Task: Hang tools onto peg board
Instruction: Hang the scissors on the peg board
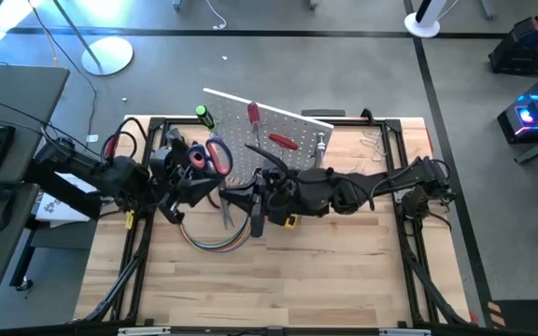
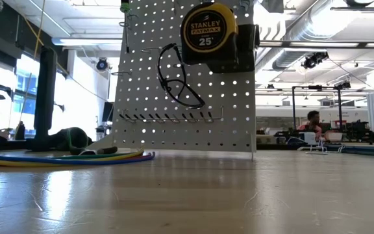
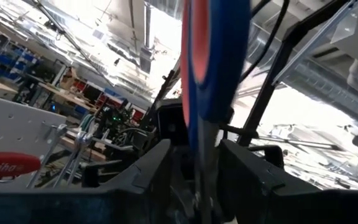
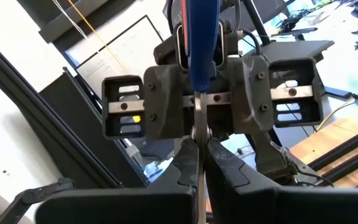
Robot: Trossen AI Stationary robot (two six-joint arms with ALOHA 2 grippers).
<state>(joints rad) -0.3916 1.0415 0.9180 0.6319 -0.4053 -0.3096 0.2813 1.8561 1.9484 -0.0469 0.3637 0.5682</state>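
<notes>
Scissors (image 1: 219,159), red and blue handled, sat just in front of the peg board's (image 1: 278,135) left end, toward the bench's (image 1: 278,280) rear-left quarter, held by the right arm. Left pincer (image 1: 197,187) was closing around them at the handle end, not yet gripping; in its wrist view the blue-and-red handle (image 3: 213,56) rose between the two dark fingers (image 3: 148,174), which stood apart around the metal shank. Right pincer (image 1: 241,198) closed on the blade end: its wrist view showed the thin metal blade (image 4: 199,155) clamped between its fingertips (image 4: 185,168), with the left pincer facing it just behind.

Peg board leaned back near the bench's rear edge, centre-left. On it: a green-handled screwdriver (image 1: 205,117) at the upper left corner, a red-handled screwdriver (image 1: 253,113), another red-handled tool (image 1: 282,143), and a silver wrench (image 1: 320,142) toward the right. Low view showed a yellow tape measure (image 2: 208,28) high on the board beside a black bin (image 2: 244,49), and safety glasses (image 2: 177,78) hung below.

Coloured cable bundle (image 1: 215,241) curved on the bench in front of the pincers.
</notes>
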